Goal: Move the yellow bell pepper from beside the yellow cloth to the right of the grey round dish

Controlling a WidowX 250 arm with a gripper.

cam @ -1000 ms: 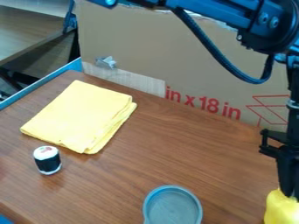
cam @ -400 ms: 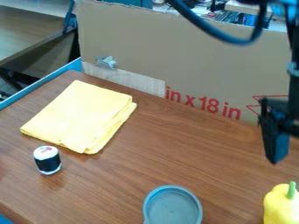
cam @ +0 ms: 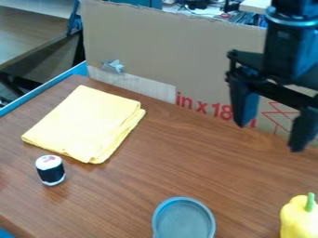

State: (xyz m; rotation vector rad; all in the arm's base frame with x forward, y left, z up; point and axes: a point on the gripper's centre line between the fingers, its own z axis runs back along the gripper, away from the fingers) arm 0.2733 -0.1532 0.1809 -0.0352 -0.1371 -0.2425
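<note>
While one gripper hangs with its two fingers spread apart and nothing between them, one yellow pepper stands at the lower right, near one round gray dish, with one folded yellow cloth and one sushi roll at left.

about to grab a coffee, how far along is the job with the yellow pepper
Letting go looks done: a second ago the hand was down at the yellow pepper; now it hangs open, apart from it. Nothing is in hand between the fingers. Probably little is left with the pepper, though I can't be sure; the cloth lies folded where it was.
</note>
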